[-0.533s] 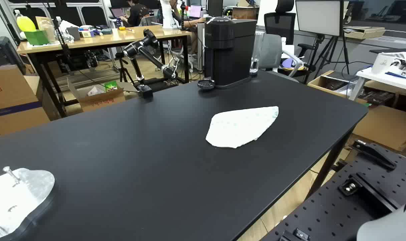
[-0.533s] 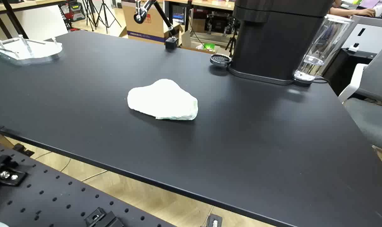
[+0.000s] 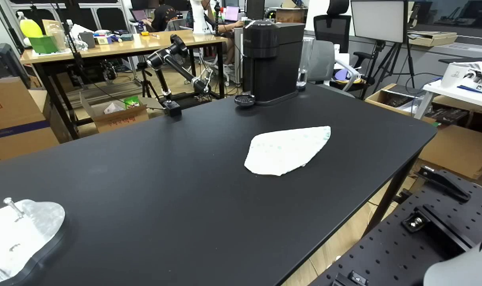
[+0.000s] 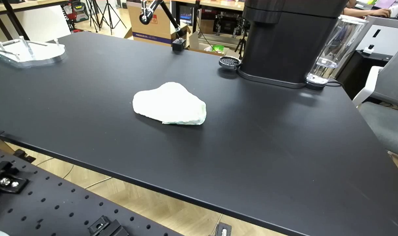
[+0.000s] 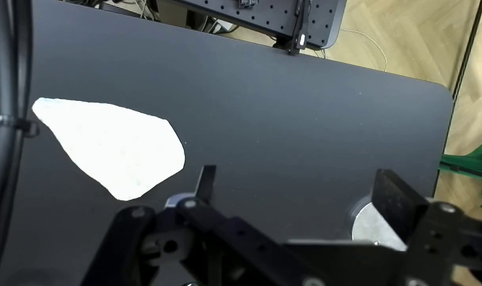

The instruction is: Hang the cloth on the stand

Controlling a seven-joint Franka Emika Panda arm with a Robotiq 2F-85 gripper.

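The white cloth with faint green spots lies crumpled and low on the black table, in both exterior views (image 3: pixel 286 151) (image 4: pixel 171 105) and at left in the wrist view (image 5: pixel 117 147). What looks like the stand is a pale plate with upright metal pegs. It is cut off at lower left in an exterior view (image 3: pixel 38 222) and shows at upper left in an exterior view (image 4: pixel 44 52). In the wrist view, part of its plate (image 5: pixel 372 224) shows behind the right finger. My gripper (image 5: pixel 296 169) is wide open and empty above the table, apart from the cloth. It is out of both exterior views.
A black coffee machine (image 3: pixel 270 63) with a clear water tank (image 4: pixel 330 52) stands at the table's far side. A clamped black jointed arm (image 3: pixel 173 67) rises from the table edge. A perforated black base plate (image 4: pixel 64 203) lies beyond the near edge.
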